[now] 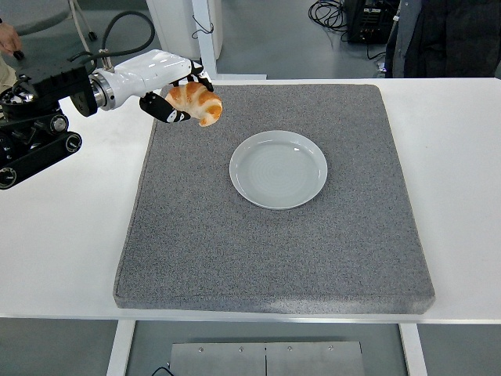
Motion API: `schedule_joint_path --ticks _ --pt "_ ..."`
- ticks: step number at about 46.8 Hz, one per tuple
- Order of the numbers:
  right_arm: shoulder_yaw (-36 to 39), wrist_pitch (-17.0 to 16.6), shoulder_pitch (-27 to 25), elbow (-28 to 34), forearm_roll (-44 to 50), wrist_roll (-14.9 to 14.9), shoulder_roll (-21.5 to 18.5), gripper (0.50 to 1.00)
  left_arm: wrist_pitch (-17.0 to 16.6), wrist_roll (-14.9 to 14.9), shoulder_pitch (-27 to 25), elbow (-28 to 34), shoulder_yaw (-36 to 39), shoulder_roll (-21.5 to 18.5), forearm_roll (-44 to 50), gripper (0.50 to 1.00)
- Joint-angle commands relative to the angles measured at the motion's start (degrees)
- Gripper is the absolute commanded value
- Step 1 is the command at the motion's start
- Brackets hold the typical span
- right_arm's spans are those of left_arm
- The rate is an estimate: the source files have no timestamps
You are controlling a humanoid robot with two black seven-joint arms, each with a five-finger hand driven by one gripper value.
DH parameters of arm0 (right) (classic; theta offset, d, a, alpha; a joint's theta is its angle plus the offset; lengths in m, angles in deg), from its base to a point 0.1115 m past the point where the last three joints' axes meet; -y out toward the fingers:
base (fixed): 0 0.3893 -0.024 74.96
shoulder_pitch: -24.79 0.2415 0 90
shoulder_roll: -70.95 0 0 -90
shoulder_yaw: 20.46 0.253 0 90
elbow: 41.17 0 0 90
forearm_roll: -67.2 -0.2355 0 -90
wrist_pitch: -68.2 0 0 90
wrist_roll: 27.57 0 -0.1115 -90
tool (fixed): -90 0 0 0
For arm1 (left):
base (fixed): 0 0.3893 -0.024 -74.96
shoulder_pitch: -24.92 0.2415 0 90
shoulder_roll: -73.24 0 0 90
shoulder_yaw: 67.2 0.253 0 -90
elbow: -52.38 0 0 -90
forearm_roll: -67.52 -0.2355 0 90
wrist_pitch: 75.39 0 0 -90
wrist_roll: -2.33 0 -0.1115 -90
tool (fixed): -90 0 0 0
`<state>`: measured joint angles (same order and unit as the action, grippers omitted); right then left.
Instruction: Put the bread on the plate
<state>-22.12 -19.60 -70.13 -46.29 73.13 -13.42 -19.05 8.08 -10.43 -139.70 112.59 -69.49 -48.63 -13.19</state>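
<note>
The grey mat covers most of the white table, and the empty plate sits on it slightly towards its far edge. Beyond it, at the mat's far left corner, the left hand holds the bread in curled fingers, seemingly clear of the mat, though the height is hard to judge. A good carry would move right and nearer, staying level, and release only once the bread is low over the plate's middle.
</note>
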Motion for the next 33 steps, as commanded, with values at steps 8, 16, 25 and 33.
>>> schedule_joint_path --ticks 8,16,25,33 --pt "0.0 0.0 0.0 0.0 0.0 0.0 0.0 1.0 2.2 -0.1 -4.2 0.0 -0.2 0.5 0.1 0.5" --pt "0.0 0.0 0.0 0.0 0.0 0.0 0.0 1.0 4.5 -0.1 -7.6 0.0 -0.2 0.7 0.3 0.5" --pt "0.0 0.0 0.0 -0.1 0.0 0.0 0.0 1.0 5.7 -0.1 -9.5 0.0 -0.1 3.0 0.6 0.5" --pt "0.0 0.0 0.0 0.0 0.0 0.0 0.0 1.0 6.5 0.1 -10.9 -0.4 0.1 5.8 0.6 0.5"
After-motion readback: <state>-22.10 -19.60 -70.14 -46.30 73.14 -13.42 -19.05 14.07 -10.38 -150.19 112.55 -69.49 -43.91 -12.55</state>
